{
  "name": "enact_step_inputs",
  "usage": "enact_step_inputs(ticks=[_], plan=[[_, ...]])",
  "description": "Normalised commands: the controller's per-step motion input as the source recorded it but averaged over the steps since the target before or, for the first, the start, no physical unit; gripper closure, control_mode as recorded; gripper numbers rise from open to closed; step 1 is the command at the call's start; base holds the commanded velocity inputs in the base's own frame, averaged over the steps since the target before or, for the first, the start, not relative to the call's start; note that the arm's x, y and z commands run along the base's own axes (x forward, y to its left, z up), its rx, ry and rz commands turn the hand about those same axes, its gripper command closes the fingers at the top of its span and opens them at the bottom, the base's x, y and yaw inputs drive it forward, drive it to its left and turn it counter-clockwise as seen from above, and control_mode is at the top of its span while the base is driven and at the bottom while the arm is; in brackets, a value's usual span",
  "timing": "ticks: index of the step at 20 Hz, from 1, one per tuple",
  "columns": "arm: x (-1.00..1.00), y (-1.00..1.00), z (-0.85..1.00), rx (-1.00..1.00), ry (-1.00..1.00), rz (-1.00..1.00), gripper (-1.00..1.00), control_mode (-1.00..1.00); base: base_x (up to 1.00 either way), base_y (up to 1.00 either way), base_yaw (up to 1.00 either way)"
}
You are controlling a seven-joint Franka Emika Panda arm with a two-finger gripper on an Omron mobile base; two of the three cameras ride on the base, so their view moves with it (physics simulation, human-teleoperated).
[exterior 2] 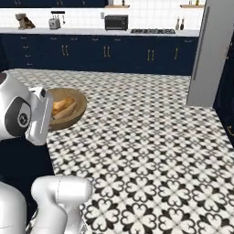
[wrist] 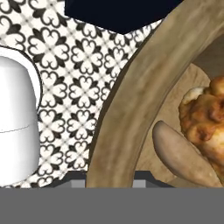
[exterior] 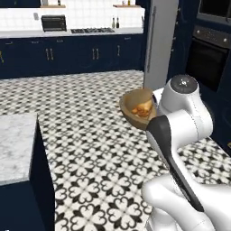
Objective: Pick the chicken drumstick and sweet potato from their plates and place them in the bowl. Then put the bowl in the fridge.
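A kitchen: navy cabinets (exterior: pixel 67 54), stove (exterior: pixel 92 30), wall oven (exterior: pixel 208 56).

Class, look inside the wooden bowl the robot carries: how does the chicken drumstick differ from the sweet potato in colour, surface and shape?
Colour: the chicken drumstick is golden-orange; the sweet potato is dull tan-brown.
Surface: the drumstick is lumpy and knobbly; the sweet potato is smooth.
Shape: the drumstick bulges thickly; the sweet potato is a slim, low oval.
Shared: both lie side by side, touching, inside the bowl.

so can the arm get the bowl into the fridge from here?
Probably not yet. The gripper is shut on the bowl's rim, drumstick and sweet potato inside, but the fridge stands well off across open floor. The base likely needs to drive closer.
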Motion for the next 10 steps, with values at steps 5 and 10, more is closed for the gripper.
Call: enact_step_inputs(ticks=[5, 10], plan=[[0.0, 0.0, 0.0, 0.0, 0.0, 0.0, 1.0, 1.0, 0.99, -1.0, 0.35], [0.0, 0.0, 0.0, 0.0, 0.0, 0.0, 1.0, 1.0, 1.0, -0.95, 0.29]])
